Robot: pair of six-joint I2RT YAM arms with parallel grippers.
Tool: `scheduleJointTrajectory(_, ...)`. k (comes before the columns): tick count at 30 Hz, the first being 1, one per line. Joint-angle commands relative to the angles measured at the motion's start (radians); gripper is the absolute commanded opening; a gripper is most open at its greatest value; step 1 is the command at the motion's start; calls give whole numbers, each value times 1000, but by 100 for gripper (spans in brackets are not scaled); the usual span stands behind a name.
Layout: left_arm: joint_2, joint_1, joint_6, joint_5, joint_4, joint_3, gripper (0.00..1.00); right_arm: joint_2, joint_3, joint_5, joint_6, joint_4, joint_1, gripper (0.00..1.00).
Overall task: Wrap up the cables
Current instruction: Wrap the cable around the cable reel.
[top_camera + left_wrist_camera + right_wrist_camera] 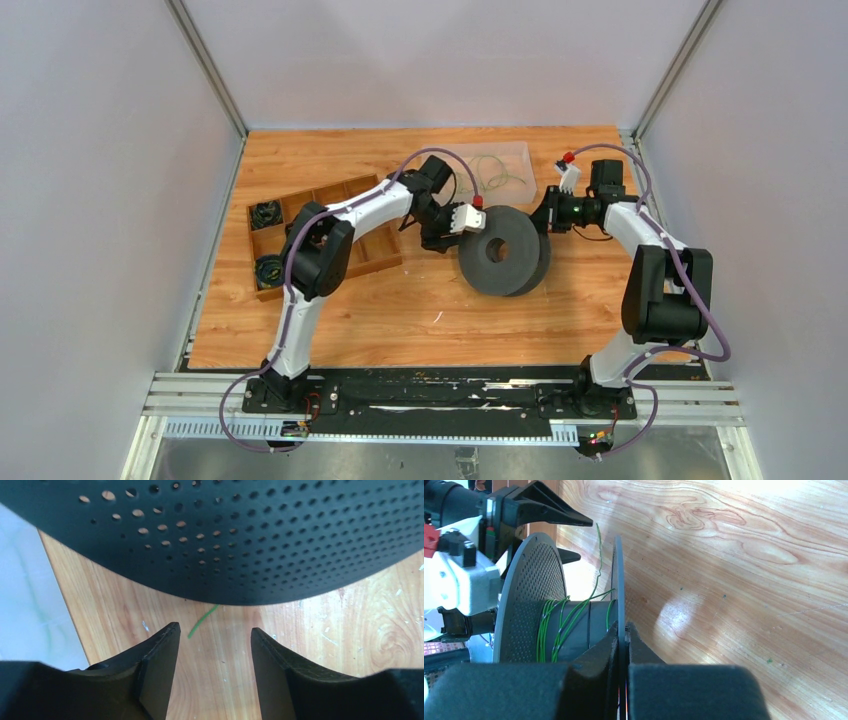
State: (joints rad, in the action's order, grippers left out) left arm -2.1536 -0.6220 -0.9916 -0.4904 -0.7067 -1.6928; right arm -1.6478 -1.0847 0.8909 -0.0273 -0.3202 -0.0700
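The wooden counter (400, 320) carries an upright grey spool (497, 252) at its middle, well apart from every edge. A compartment tray (300, 192) at the left holds black cord bundles (266, 213). A clear tray (524, 152) at the far edge holds loose cables (495, 172). The right end effector (624, 635) pinches the spool's flange, with more green cable wound on the core. The left end effector (214, 628) stands spread, a cable end showing between its fingertips.

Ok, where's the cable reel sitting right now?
In the top view the reel stands on edge mid-table, between the two arms. The right gripper is clamped on its right flange, and the open left gripper faces its other flange.
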Motion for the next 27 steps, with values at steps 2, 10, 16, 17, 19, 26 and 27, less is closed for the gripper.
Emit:
scheduleJointTrajectory(2, -69, 2, -3, -23, -83, -64, 58, -12, -21, -38, 75, -31, -16, 1)
scheduleJointTrajectory(10, -113, 2, 15, -25, -103, -85, 52, -20, -26, -36, 77, -32, -16, 1)
scheduleJointTrajectory(16, -105, -2, 40, -41, -103, -59, 34, -17, -23, -38, 78, -31, -17, 1)
scheduleJointTrajectory(17, -102, -3, 45, -41, -103, -53, 31, -17, -24, -38, 78, -31, -17, 1)
scheduleJointTrajectory(19, -89, -10, 54, -40, -104, -31, 25, -17, -25, -38, 77, -31, -17, 1)
scheduleJointTrajectory(26, -36, -26, 189, -38, -42, 71, 0, -17, -15, -42, 53, -11, -21, 1)
scheduleJointTrajectory(27, -23, -28, 206, -43, -24, 98, 0, -17, -13, -43, 49, -8, -22, 1)
